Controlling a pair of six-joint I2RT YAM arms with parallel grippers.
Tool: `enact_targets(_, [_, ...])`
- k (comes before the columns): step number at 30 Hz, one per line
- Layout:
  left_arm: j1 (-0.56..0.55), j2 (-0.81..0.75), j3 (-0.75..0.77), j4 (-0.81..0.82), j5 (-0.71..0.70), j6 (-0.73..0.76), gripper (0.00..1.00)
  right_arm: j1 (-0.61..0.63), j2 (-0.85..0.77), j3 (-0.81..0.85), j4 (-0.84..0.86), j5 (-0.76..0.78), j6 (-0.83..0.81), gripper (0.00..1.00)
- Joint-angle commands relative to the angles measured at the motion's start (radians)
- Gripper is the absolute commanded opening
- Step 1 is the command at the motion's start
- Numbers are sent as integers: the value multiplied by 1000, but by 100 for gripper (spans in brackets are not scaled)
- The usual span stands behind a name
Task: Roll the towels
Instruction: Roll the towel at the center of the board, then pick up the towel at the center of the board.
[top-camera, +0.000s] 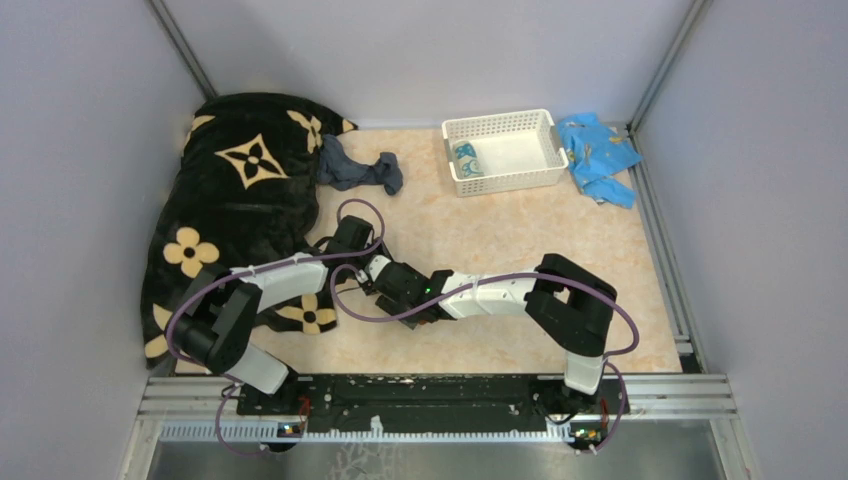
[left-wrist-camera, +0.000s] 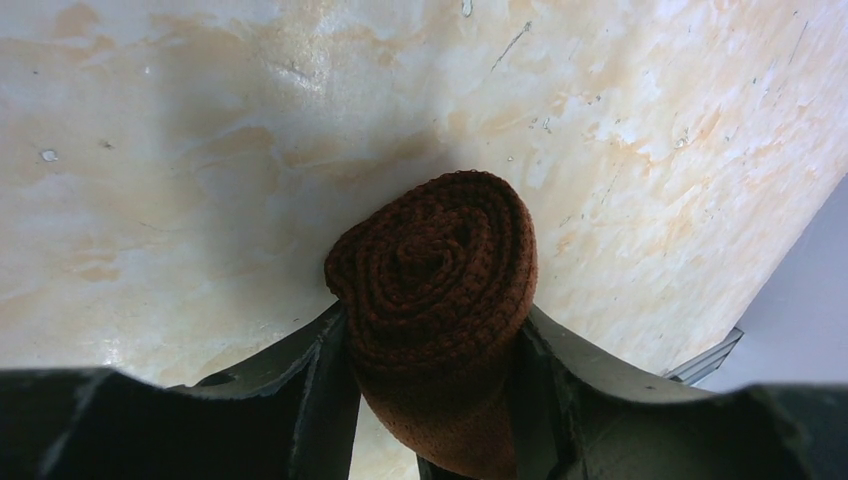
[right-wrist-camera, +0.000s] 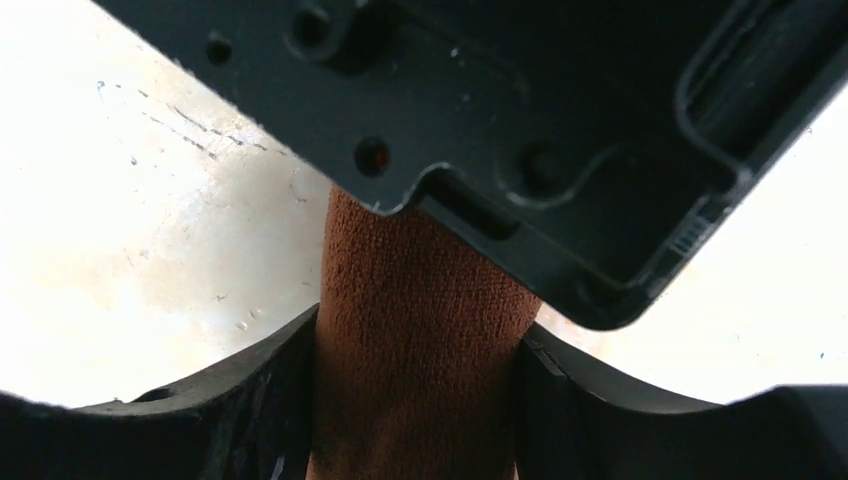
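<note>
Far left: black blanket with tan flowers (top-camera: 235, 210), heaped against the left wall and covering that side of the table (top-camera: 520, 230).

Slate grey-blue towel (top-camera: 360, 170): crumpled, not rolled. It sits at the far side, touching the blanket's right edge and left of the basket.

Left gripper (left-wrist-camera: 432, 312): reaches in to table centre. The jaws are clamped on the rust-brown towel (left-wrist-camera: 435, 260), with a finger pressed against each side of it. That towel is a tight roll and its spiral end faces the left wrist cam. It's held over bare tabletop. Can't tell if it touches the surface.

Right gripper (right-wrist-camera: 418, 325): comes in from the other side and meets the left one at centre. Its jaws also grip the rust-brown roll, fingers snug on both flanks. In the right wrist view, the left gripper's body covers the roll's far end. From the top cam the roll is mostly hidden under the two wrists.

White basket (top-camera: 545, 135): far side, right of centre. The teal-and-white towel (top-camera: 465, 158) is a small compact bundle at its left end.

Light-blue cloth (top-camera: 598, 155): rumpled, just right of the basket and touching it, in the far right corner.
</note>
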Motion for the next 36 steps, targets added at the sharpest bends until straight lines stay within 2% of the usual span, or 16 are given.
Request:
enact_targets(1, [-10, 54, -24, -104, -60, 49, 57, 11, 76, 1, -18, -5, -17, 58])
enact_targets(7, [-8, 15, -1, -109, -79, 63, 63, -5, 57, -41, -48, -35, 13, 37])
enact_targets(11, [16, -24, 65, -140, -106, 98, 70, -4, -31, -88, -59, -33, 32, 29])
enact_targets(20, [200, -132, 281, -282, -112, 268, 75, -102, -169, -42, -161, 24, 35, 24])
enact_targets(24, [277, -229, 313, -336, -190, 346, 78, -180, -244, 22, -208, 22, 7, 23])
enact_targets(31, [312, -394, 296, -343, -295, 498, 82, -406, -254, 239, -305, 80, -58, 22])
enact_targets(36, [316, -434, 284, -333, -290, 573, 83, -598, -152, 426, -290, 158, -128, 24])
